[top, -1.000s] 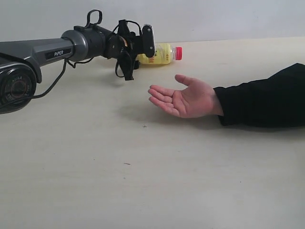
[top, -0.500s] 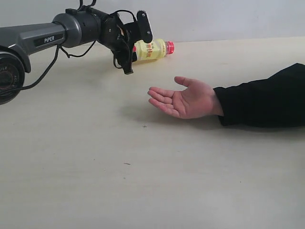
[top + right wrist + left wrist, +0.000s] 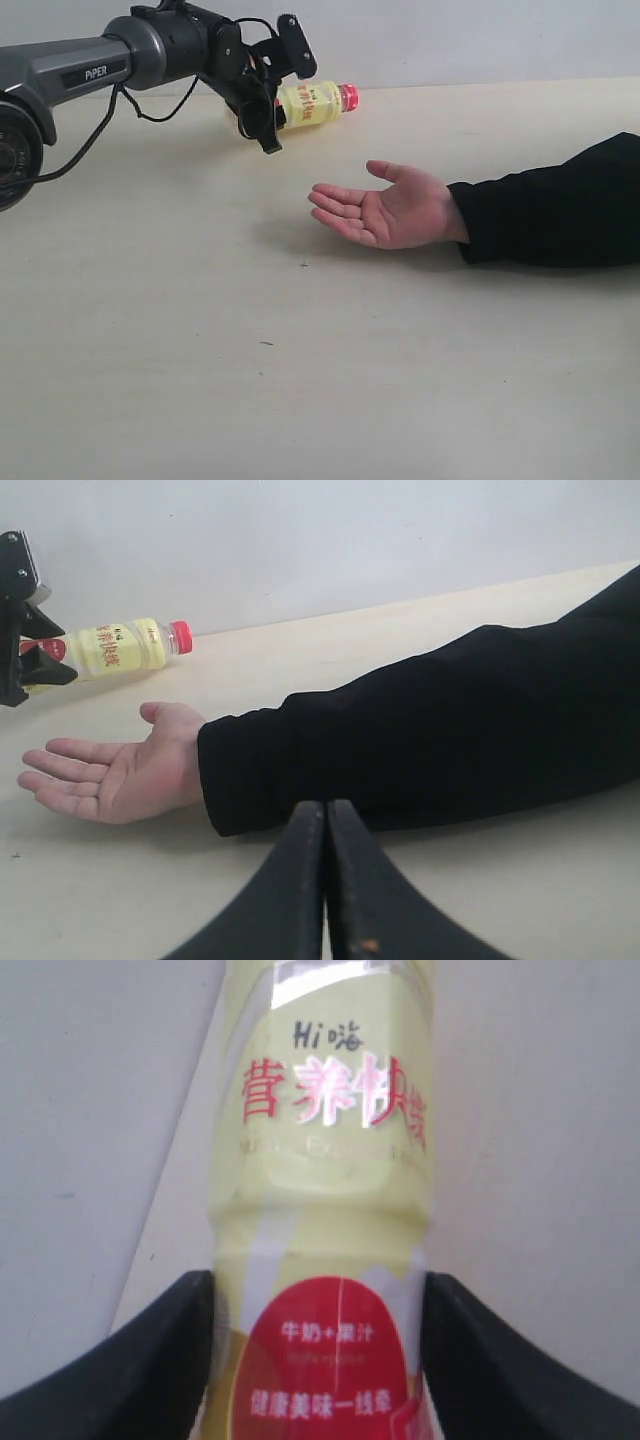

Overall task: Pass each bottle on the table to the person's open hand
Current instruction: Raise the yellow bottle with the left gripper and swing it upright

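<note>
Carrying step: the left gripper [image 3: 283, 95] pinches the yellow bottle [image 3: 318, 102] by its base at the far side of the table [image 3: 300, 380], cap pointing right. Next it should swing nearer and rightward, down onto the open hand [image 3: 392, 212]; nothing stands between them. The right gripper [image 3: 326, 808] is pressed together beside the sleeve [image 3: 420, 720]

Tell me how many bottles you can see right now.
1. The yellow bottle is clamped in the left gripper, behind the open hand in the exterior view. Others may be hidden.
</note>
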Controlling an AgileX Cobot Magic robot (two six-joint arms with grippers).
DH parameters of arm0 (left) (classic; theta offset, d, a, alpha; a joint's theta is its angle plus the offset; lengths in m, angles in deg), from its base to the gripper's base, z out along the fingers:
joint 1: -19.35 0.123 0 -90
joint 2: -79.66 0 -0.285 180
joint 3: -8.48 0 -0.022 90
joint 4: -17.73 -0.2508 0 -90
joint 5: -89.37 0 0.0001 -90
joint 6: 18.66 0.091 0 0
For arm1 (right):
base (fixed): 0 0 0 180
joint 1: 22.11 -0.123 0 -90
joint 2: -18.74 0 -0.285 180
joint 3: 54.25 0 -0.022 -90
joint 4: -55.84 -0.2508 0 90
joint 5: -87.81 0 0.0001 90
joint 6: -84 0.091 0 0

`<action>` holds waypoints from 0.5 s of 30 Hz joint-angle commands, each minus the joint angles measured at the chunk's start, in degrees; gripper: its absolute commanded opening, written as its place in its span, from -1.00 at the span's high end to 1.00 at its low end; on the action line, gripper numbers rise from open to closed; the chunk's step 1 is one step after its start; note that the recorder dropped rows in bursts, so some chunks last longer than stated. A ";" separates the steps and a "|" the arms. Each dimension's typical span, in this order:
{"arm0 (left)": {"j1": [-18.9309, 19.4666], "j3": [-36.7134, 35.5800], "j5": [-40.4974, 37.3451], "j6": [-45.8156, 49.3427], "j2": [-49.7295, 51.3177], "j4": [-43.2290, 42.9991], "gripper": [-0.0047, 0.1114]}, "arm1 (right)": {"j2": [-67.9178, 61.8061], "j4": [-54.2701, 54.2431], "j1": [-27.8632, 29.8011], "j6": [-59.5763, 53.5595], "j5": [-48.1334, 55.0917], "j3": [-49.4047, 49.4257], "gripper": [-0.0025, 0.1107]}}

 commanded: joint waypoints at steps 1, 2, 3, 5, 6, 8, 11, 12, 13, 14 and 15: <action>-0.59 -0.13 -2.37 -1.92 -2.38 0.45 0.92 | -0.35 0.02 0.29 -0.03 -0.71 0.28 0.96; -0.72 -0.13 -3.03 -2.15 -2.67 0.45 0.92 | -0.35 0.02 0.29 -0.03 -0.71 0.28 0.96; -0.87 -0.13 -3.62 -2.60 -3.11 0.45 0.92 | -0.35 0.02 0.29 -0.03 -0.71 0.28 0.96; -1.44 -0.13 -4.94 -3.51 -3.75 0.45 0.92 | -0.35 0.02 0.29 -0.03 -0.71 0.28 0.96; -1.54 -0.13 -5.89 -3.60 -4.10 0.45 0.92 | -0.35 0.02 0.29 -0.03 -0.71 0.28 0.96; -2.05 -0.13 -7.72 -4.03 -4.63 0.45 0.92 | -0.35 0.02 0.29 -0.03 -0.71 0.28 0.96; -2.90 -0.13 -10.90 -6.80 -5.66 -0.51 0.92 | -0.35 0.02 0.29 -0.03 -0.71 0.28 0.96; -3.21 -0.13 -11.97 -8.54 -6.03 -1.43 0.92 | -0.35 0.02 0.29 -0.03 -0.71 0.28 0.96; -3.47 -0.13 -13.23 -10.23 -6.53 -2.23 0.92 | -0.35 0.02 0.29 -0.03 -0.71 0.28 0.96; -3.80 -0.13 -14.26 -11.45 -6.90 -2.64 0.92 | -0.35 0.02 0.29 -0.03 -0.71 0.28 0.96; -3.86 -0.13 -15.59 -12.53 -7.39 -2.64 0.92 | -0.35 0.02 0.29 -0.03 -0.71 0.28 0.96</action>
